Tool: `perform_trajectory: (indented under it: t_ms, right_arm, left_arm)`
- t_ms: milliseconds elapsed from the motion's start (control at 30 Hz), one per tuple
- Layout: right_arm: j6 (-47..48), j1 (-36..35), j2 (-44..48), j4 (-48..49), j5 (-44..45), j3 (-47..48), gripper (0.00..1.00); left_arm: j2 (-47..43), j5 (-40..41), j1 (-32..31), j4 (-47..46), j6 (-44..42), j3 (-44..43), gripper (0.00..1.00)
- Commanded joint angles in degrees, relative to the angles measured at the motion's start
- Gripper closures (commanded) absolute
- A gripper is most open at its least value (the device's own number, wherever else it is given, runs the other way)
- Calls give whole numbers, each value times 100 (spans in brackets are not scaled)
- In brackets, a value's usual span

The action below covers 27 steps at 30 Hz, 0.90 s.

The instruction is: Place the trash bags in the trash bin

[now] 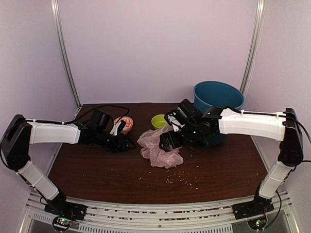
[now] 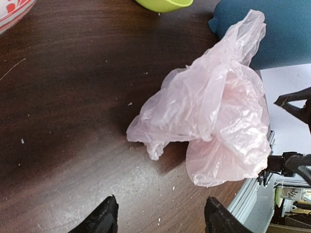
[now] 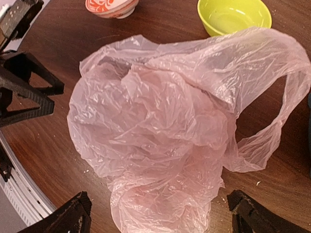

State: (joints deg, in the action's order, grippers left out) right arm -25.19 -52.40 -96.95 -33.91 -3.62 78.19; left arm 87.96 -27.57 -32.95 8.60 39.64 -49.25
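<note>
**Operator:** Since the bag (image 3: 160,131) must go into the bin (image 1: 218,97), how will it handle?

**Technician:** Judged by its look, it is very light, soft and thin. It has no stiffness, so expect it to sag, trail and drape from any single hold. The film looks slippery, and a pinch on one layer may slide out. It is unlikely to break, though a hard pull could tear it.

**Operator:** Where does it lie?

**Technician:** It lies crumpled on the surface (image 2: 63,97), outside the bin. It is directly ahead of the right tool (image 3: 163,213), with its near edge reaching between the fingertips. From the left tool (image 2: 161,217) it sits ahead and to the right, clear of the fingertips. The bin stands beyond the bag as seen from the left tool, close beside the right arm.

**Operator:** State of each tool?

**Technician:** Both stand open and hold nothing. The left one has only bare surface between its fingertips. The right one is spread wide around the bag's near edge without pinching it.

**Operator:** Where should it be taken?

**Technician:** Take it at the bunched middle, where several folds stack and give the fingertips bulk. The handle loop (image 3: 286,111), ahead and to the right of the right tool, is a second choice, since it lies thin against the surface. A loose hold may leave film hanging over the bin's rim.
</note>
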Motion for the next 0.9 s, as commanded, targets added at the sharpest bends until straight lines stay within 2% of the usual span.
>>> perform_trajectory:
  t_ms: [0, 200, 233, 367, 500, 567, 600, 733, 867]
  right_arm:
    - [137, -51, -458, -330, 153, -23, 0]
    - [30, -49, -1084, -239, 783, -111, 0]
    - [30, -44, -1135, -193, 765, -115, 4]
    - [205, -49, -1093, 238, 32, -214, 34]
    - [527, -97, -809, 550, -376, -403, 78]
    - [769, -159, -574, 652, -313, -423, 93]
    - [929, -205, -390, 770, -291, -462, 97]
    - [1847, -618, 808, 1567, -131, -880, 100]
    - [2852, -1589, 1877, 2357, 1338, -1733, 100]
  left_arm:
    - [584, -246, -8, -769, 149, -183, 38]
    - [585, -180, -65, -858, 264, -43, 39]
    - [487, -91, -65, -793, 265, 0, 40]
    - [-251, 345, -67, -439, 162, 136, 40]
    - [-961, 875, -37, 363, -1, -19, 40]
    - [-1243, 1043, -24, 693, 8, -78, 40]
    - [-1399, 1083, -14, 829, 30, -77, 39]
    - [-1850, 1106, 85, 1490, 161, -121, 38]
    - [-1996, 911, 326, 2651, 69, -374, 38]
